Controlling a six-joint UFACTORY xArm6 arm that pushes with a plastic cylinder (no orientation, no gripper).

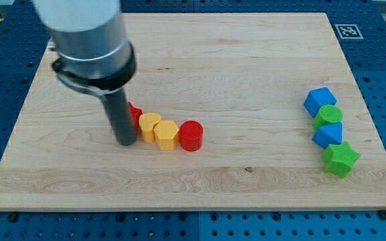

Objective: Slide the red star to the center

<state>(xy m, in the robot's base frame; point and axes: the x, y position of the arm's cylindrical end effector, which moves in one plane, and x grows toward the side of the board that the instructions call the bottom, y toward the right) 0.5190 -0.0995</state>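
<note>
Board (199,60) first: pale wood filling most of the view, and we have no claw to open or clench, only a rod ending in our tip (125,142), set down left of centre. Just behind the rod peeks the red star (134,112), mostly hidden, touching or nearly touching the rod on its right. From it a row runs toward the view's right: yellow block (150,124), second yellow block (166,134), red cylinder (191,136). Well apart at the right edge stand a blue block (320,102), green cylinder (328,116), second blue block (328,135) and green star (340,159). We judge the star light, rigid and quick to spin; push a flat between its points.
</note>
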